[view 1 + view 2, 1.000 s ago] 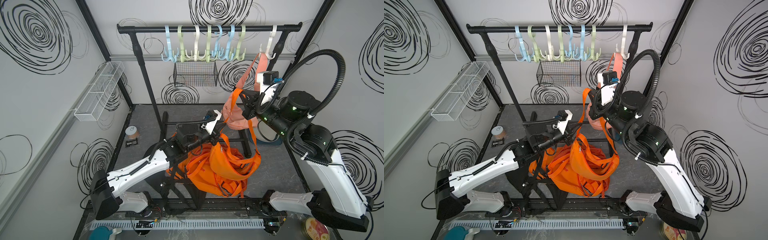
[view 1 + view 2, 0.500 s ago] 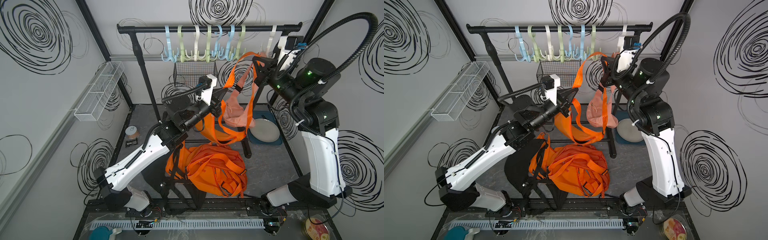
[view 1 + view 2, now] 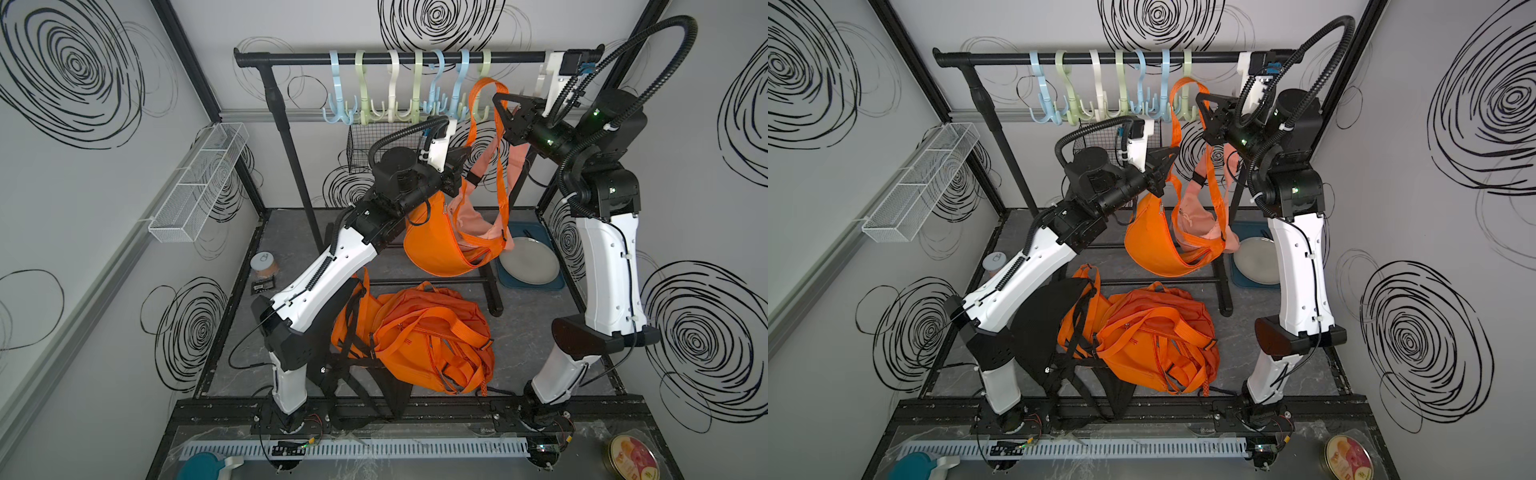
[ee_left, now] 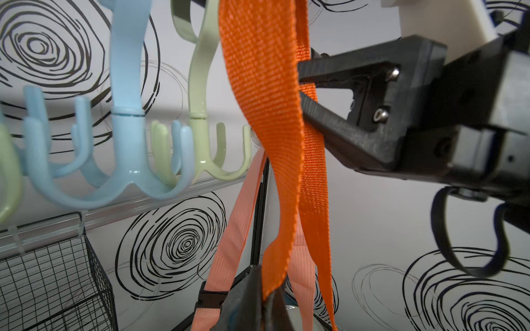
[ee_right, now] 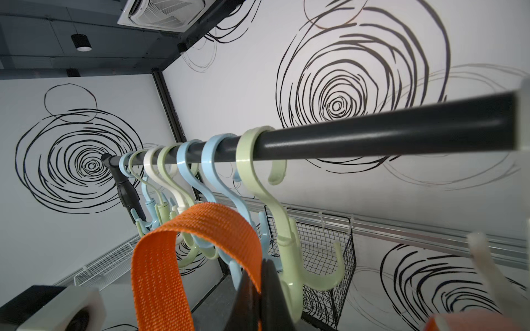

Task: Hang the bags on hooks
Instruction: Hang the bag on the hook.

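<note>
Top views: orange bag (image 3: 436, 245) hangs in air under rail (image 3: 374, 58), above desk (image 3: 532, 332). Right tool (image 3: 498, 102) clamped on strap (image 3: 478, 95) near loop top, just beside end green hook (image 3: 483, 110). Left tool (image 3: 1170, 168) closed on strap lower down.

Left wrist: left tool (image 4: 265, 301) pinches strap (image 4: 266, 86); right tool (image 4: 301, 83) grips it higher.

Right wrist: strap loop (image 5: 200, 226) beside green hook (image 5: 286, 246), below rail (image 5: 372, 137).
</note>
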Action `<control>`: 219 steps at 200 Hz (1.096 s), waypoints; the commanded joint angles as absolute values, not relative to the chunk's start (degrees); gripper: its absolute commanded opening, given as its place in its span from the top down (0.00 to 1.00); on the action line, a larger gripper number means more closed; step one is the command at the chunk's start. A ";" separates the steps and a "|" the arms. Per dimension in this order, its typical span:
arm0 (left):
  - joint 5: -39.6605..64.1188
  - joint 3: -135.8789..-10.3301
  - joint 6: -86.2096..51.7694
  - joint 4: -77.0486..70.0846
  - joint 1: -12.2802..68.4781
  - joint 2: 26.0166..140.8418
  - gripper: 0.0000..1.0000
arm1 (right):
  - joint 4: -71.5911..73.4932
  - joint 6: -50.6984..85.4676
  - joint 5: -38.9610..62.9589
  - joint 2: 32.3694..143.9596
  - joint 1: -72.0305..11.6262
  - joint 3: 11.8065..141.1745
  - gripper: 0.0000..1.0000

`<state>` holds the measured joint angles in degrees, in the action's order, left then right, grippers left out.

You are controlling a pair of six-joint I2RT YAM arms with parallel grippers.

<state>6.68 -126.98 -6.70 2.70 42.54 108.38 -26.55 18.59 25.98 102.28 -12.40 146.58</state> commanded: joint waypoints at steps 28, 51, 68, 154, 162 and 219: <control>8.70 -132.41 -7.78 4.32 41.75 111.56 1.00 | -22.10 23.07 31.79 104.39 -8.71 148.33 1.00; 8.88 -133.65 -7.93 5.44 41.42 113.20 1.00 | -21.82 23.46 32.41 105.37 -8.09 148.35 1.00; 8.96 -135.21 -7.96 6.59 41.31 114.53 1.00 | -22.70 23.39 32.44 105.75 -8.00 148.35 1.00; 9.31 -128.44 -8.00 5.89 41.20 113.86 1.00 | -18.86 22.94 32.09 99.39 -8.34 132.00 1.00; 9.40 -128.19 -7.99 5.88 41.22 114.09 1.00 | -18.31 22.97 31.87 98.91 -8.28 130.61 1.00; 10.24 -127.02 -8.24 6.00 41.22 114.87 1.00 | -16.35 22.10 29.02 93.53 -7.72 121.05 1.00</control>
